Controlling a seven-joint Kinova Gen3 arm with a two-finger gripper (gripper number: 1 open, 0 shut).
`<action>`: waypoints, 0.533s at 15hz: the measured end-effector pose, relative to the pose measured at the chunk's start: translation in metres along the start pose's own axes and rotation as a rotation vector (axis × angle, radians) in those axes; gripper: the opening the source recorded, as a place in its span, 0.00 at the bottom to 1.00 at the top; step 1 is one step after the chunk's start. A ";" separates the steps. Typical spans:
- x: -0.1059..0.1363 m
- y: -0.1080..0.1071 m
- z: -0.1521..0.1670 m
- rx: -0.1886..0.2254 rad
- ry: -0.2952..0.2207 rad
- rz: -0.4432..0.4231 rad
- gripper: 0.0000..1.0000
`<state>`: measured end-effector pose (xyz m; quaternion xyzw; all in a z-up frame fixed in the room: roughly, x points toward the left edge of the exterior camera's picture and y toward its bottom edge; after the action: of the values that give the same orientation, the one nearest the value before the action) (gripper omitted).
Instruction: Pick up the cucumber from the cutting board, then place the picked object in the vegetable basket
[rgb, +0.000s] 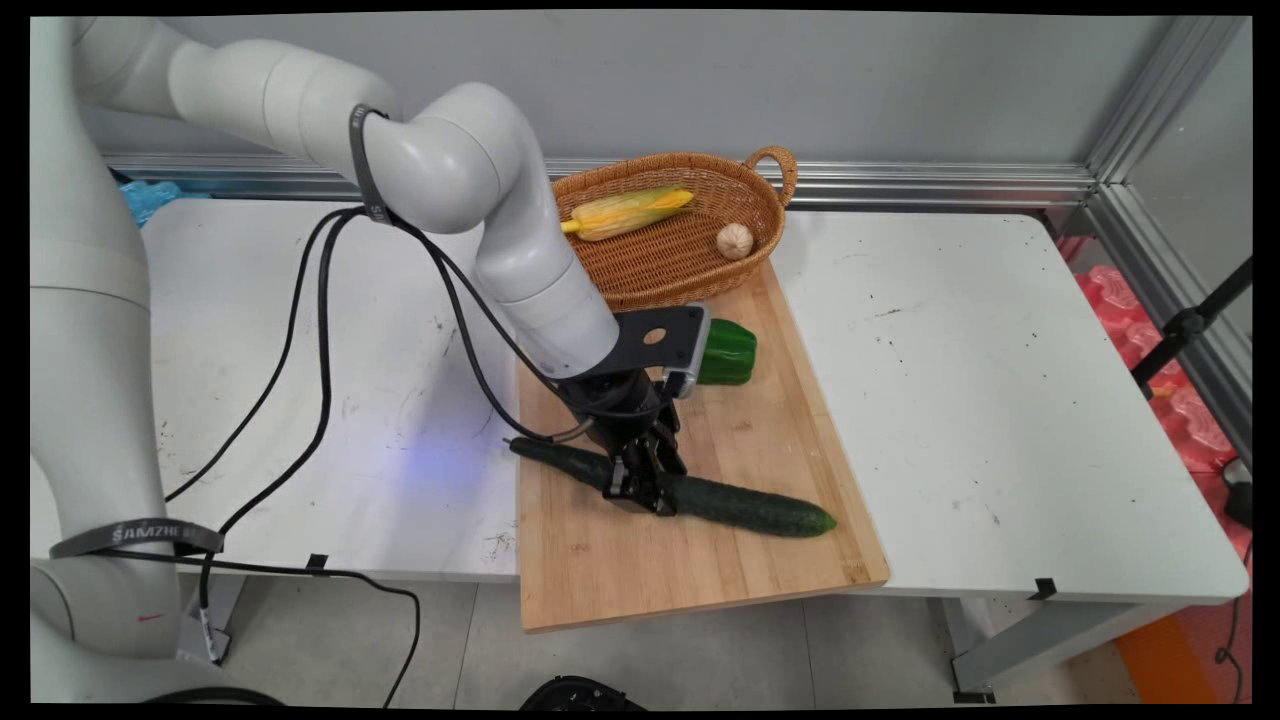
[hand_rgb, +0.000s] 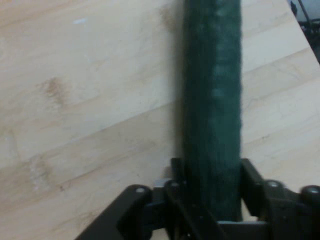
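Observation:
A long dark green cucumber (rgb: 745, 503) lies across the wooden cutting board (rgb: 700, 570). My gripper (rgb: 640, 494) is down on its middle, one finger on each side. In the hand view the cucumber (hand_rgb: 212, 100) runs up from between the two fingers (hand_rgb: 176, 172), which press against its sides; the gripper (hand_rgb: 212, 175) is shut on it. The cucumber rests on the board. A green bell pepper (rgb: 728, 352) lies on the board just behind the hand.
A wicker basket (rgb: 660, 268) stands at the board's far end, holding a corn cob (rgb: 628, 211) and a garlic bulb (rgb: 734, 240). Black cables hang from the arm to the left of the board. The board overhangs the table's near edge.

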<state>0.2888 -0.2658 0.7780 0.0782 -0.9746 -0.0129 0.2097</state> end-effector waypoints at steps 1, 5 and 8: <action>0.000 0.000 0.001 -0.001 0.000 0.004 0.00; 0.004 -0.004 -0.002 0.008 0.004 0.025 0.00; 0.007 -0.007 -0.009 0.019 0.009 0.036 0.00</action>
<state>0.2873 -0.2737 0.7887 0.0628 -0.9749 0.0002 0.2136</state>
